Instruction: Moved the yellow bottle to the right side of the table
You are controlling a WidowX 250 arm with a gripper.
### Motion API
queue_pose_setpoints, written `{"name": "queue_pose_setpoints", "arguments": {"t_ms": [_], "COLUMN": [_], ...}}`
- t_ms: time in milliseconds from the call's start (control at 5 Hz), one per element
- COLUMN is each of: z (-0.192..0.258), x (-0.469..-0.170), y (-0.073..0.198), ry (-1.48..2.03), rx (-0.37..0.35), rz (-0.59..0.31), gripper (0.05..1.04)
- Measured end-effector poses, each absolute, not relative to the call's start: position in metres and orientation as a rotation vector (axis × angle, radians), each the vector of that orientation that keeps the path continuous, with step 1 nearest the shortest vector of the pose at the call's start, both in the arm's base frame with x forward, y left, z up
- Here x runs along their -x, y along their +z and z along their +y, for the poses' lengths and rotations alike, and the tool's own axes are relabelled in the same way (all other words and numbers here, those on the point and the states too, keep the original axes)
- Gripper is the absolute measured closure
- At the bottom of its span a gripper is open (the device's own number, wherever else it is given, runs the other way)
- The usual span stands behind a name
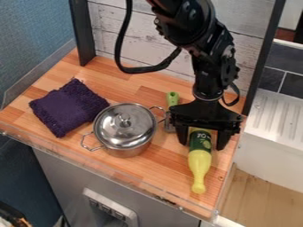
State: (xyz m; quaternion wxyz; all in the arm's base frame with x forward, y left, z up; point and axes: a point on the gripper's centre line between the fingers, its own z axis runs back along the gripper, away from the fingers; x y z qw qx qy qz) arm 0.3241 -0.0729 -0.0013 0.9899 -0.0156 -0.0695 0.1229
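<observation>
Parted wide, the black pincer hangs pointing down to the right of the lidded pot, as the camera sees it, its two fingers standing on either side of the yellow bottle. It is released rather than clenched: a gap shows between the bottle and the finger farther from the pot. Whether the nearer finger touches the bottle, I cannot tell.

The bottle lies on its side on the wooden counter, to the right of the pot. Its dark label end is under the pincer, and its narrow yellow neck reaches toward the front edge, nearer that edge than the pot is.

The pot itself is shiny metal, upright, with a knobbed lid on top. One loop handle points to the front left and the other to the back right. Just beside that back handle, between pot and pincer, is a utensil with a green handle; its lower part runs down past the pot's handle.

A crumpled purple cloth lies to the left of the pot, its near side close against it. Behind the pot stands a whitish plank wall. Well apart from the pot, off to the right beyond the counter, is a white ribbed surface.
</observation>
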Motion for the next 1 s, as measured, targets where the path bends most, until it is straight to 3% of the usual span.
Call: {"name": "queue_pose_setpoints", "arguments": {"t_ms": [200, 800, 1000], "z": [-0.075, -0.071, -0.062], "x": [-0.324, -0.326, -0.325], "y": [0.003, 0.057, 0.060], "ry": [0.260, 0.280, 0.324], "rx": [0.047, 0.130, 0.131], "rz": [-0.142, -0.206, -0.246], "gripper": [0.083, 0.083, 0.083]}}
